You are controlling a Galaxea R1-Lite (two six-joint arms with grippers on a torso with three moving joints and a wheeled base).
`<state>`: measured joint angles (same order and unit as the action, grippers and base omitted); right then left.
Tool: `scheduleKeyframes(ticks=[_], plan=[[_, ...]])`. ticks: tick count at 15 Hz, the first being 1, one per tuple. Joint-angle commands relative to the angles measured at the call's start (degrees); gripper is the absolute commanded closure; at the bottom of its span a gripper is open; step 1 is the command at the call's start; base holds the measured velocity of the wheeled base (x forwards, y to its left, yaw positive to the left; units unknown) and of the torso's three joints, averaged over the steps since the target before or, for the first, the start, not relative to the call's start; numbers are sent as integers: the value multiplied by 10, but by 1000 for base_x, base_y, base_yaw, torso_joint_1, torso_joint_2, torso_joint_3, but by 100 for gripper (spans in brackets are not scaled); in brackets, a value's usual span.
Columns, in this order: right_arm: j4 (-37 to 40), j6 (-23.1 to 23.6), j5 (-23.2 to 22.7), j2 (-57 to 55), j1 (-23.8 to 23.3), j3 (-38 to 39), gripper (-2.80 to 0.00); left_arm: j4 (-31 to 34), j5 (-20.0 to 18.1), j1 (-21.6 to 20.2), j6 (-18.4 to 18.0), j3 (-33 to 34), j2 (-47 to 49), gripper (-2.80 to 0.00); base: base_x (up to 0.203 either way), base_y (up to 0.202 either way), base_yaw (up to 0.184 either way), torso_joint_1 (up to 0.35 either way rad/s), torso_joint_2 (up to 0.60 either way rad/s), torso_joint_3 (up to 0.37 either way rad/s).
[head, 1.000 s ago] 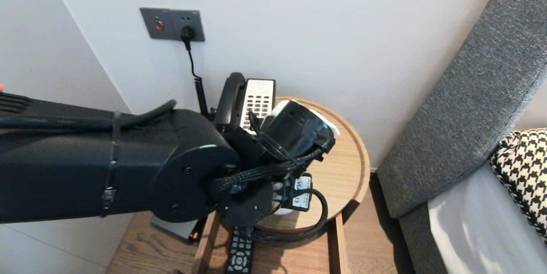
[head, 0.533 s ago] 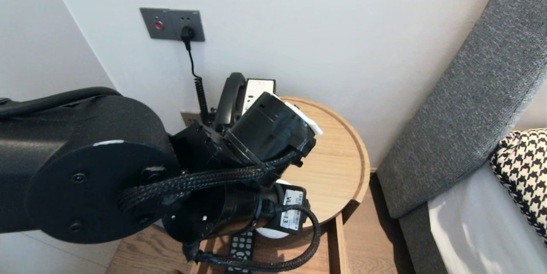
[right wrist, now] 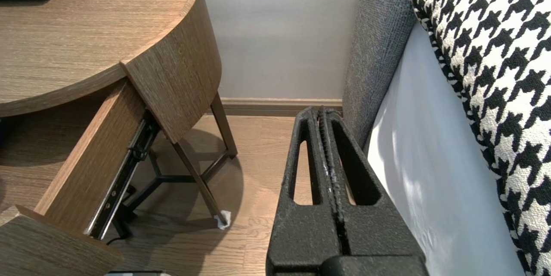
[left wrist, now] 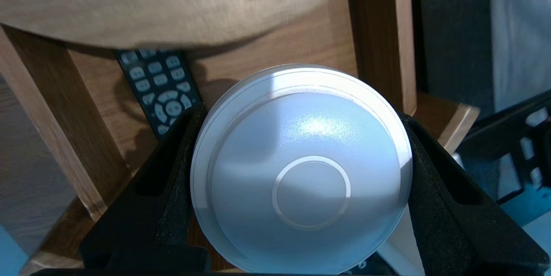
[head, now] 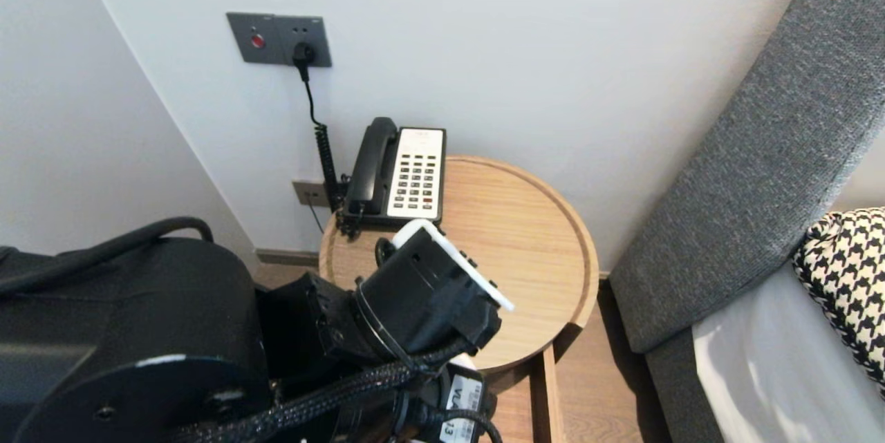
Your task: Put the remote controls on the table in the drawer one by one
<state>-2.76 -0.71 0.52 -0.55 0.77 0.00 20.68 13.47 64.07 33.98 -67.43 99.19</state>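
My left gripper [left wrist: 301, 116] is shut on a white round disc [left wrist: 301, 172] with a raised ring at its centre; both black fingers press against its rim. It hangs over the open wooden drawer [left wrist: 379, 30] below the round table top [left wrist: 172, 0]. A black remote control [left wrist: 161, 91] lies in the drawer, just beyond the disc. In the head view the left arm [head: 138, 346] fills the lower left and hides the gripper. My right gripper [right wrist: 320, 114] is shut on nothing, parked low beside the bed.
A black and white desk phone [head: 401, 170] stands at the back of the round wooden table [head: 525, 236], its cord running to a wall socket [head: 280, 39]. A grey headboard [head: 753, 173] and houndstooth pillow [head: 847, 277] lie to the right. The drawer's side [right wrist: 90, 159] juts out.
The left arm has drawn back from over the table top to the open drawer at the front, still gripping the white disc. The phone is now uncovered. The right arm kept still.
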Motion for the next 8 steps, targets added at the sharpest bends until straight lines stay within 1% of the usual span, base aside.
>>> scheduleKeyframes(ticks=[1, 4, 6, 8], plan=[[-1, 0, 0, 0, 0, 15, 0, -12, 1, 11, 3, 28, 8, 0, 0, 0, 0, 0, 0, 0], [-1, 0, 0, 0, 0, 15, 0, -59, 7, 15, 8, 63, 14, 0, 0, 0, 0, 0, 0, 0], [-1, 0, 0, 0, 0, 15, 0, -78, 9, 16, 22, 84, 15, 0, 0, 0, 0, 0, 0, 0], [-1, 0, 0, 0, 0, 15, 0, -100, 11, 17, 24, 103, 19, 0, 0, 0, 0, 0, 0, 0]])
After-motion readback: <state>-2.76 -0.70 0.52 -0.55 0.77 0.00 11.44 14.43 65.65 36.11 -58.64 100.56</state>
